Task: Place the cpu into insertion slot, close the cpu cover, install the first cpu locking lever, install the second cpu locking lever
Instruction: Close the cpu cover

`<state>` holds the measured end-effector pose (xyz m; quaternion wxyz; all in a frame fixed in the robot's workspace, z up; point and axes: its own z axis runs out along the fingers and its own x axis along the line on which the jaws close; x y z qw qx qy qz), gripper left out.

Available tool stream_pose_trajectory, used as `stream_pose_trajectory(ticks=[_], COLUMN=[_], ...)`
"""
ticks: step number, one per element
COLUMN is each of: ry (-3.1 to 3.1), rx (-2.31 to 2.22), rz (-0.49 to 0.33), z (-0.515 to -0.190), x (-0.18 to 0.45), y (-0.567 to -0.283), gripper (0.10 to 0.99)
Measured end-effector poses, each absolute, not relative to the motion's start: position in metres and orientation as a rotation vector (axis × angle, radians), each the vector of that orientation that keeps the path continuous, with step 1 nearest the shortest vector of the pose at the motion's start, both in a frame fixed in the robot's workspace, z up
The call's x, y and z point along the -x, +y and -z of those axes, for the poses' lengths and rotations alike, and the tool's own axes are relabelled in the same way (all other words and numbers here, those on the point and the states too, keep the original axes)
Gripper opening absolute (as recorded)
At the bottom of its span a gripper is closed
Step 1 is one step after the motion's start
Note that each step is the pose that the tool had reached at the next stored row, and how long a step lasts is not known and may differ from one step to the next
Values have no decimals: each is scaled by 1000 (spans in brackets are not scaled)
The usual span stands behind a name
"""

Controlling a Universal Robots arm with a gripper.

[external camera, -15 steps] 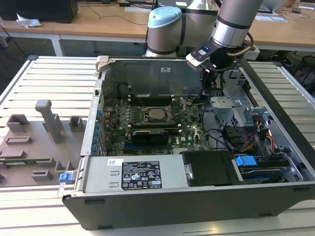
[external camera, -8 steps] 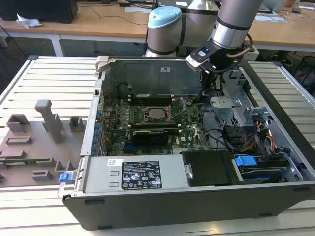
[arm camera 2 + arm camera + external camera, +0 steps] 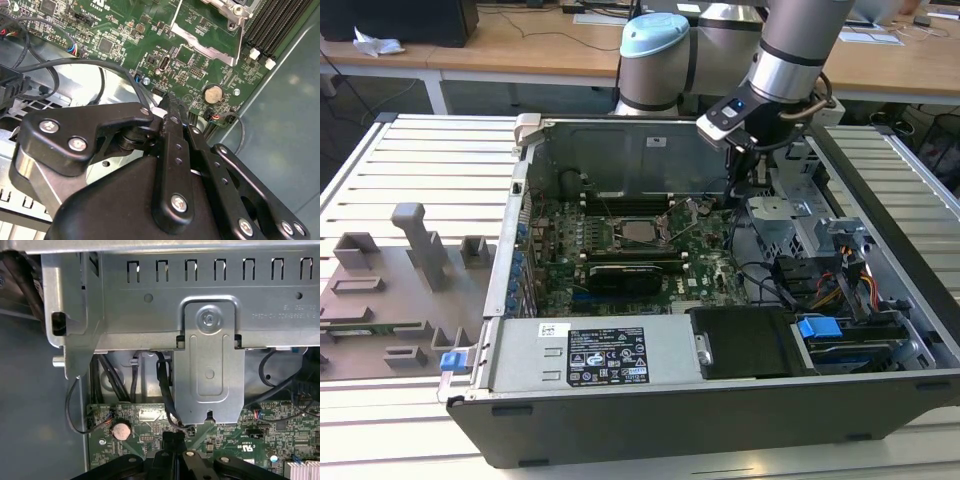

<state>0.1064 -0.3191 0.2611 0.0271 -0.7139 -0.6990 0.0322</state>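
Observation:
Inside the open computer case, the cpu [image 3: 640, 232] shows as a small silver square in the socket at the middle of the green motherboard [image 3: 620, 270]. The cpu cover [image 3: 683, 214] is a thin silver frame tilted up beside the socket on the exterior view's right. In the second wrist view the cpu cover [image 3: 205, 47] shows green board through its window. My gripper [image 3: 745, 188] hangs low over the board's edge, to the exterior view's right of the socket. Its black fingertips [image 3: 167, 104] [image 3: 174, 436] meet, shut, with nothing seen between them.
A coin cell [image 3: 214, 93] [image 3: 120, 430] lies on the board close to the fingertips. A grey metal bracket [image 3: 210, 370] and black cables [image 3: 75, 65] stand just beyond. The power supply [image 3: 590, 355] fills the case front; a drive cage with cables [image 3: 820, 280] sits right.

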Motion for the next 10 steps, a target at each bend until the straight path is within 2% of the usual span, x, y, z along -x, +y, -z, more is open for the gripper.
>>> stream_pose_trajectory(ticks=[10], ry=[-2159], rx=[2205], rz=[-100], z=[-258], x=[-97], y=[-319], gripper=[106])
